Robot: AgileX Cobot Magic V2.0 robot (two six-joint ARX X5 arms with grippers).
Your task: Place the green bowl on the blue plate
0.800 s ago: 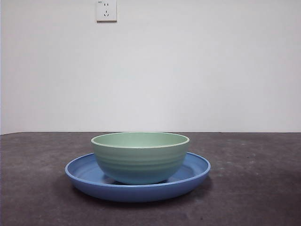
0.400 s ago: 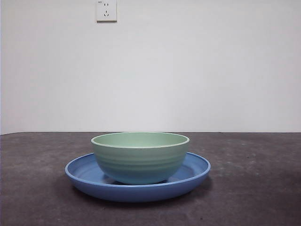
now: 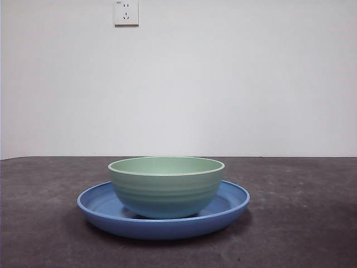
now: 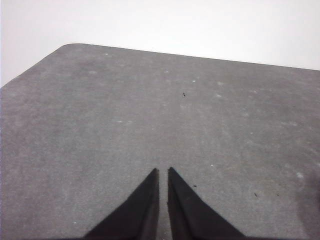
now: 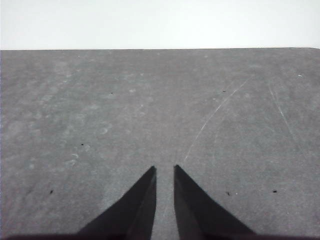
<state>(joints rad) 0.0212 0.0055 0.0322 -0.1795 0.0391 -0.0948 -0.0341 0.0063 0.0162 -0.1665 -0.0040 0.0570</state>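
The left gripper point(image 4: 163, 172) and right gripper point(image 5: 165, 171), jaws nearly together on nothing, hang over bare table, well away from the green bowl point(image 3: 166, 187), which sits unmoved inside the blue plate point(image 3: 231, 204), so placement looks complete.

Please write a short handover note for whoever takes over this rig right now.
Left gripper: jaws shut, holding nothing, over bare table.
Right gripper: jaws shut, holding nothing, over bare table.
Neither arm shows in the front view.
The green bowl sits upright inside the blue plate, roughly centred, on the dark table.
Done: bowl is on the plate.
Left: nothing apparent; the placement looks complete.
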